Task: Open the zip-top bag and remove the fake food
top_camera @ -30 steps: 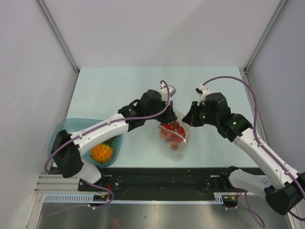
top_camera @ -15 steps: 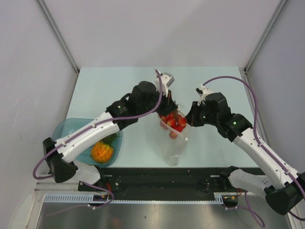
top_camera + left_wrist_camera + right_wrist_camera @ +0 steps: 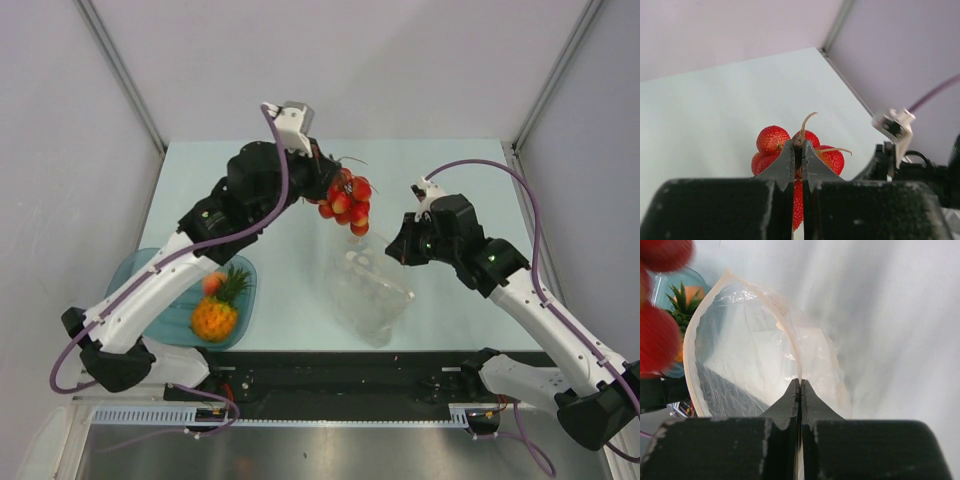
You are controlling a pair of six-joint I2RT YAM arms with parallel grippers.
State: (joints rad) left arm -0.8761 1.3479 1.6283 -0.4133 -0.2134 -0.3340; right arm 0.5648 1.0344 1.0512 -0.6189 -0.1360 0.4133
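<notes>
Visibly, the clear zip-top bag point(image 3: 740, 355) gapes wide, its pale rim arched.

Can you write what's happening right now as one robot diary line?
left gripper: shut on strawberry bunch, held clear of zip-top bag | right gripper: shut on bag rim, mouth open | pineapple: in teal tray

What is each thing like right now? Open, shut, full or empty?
left gripper: shut on the strawberries
right gripper: shut on the bag rim
bag: open, looks empty
strawberries: out of the bag, up in the air
pineapple: in the tray
tray: holding the pineapple
</notes>
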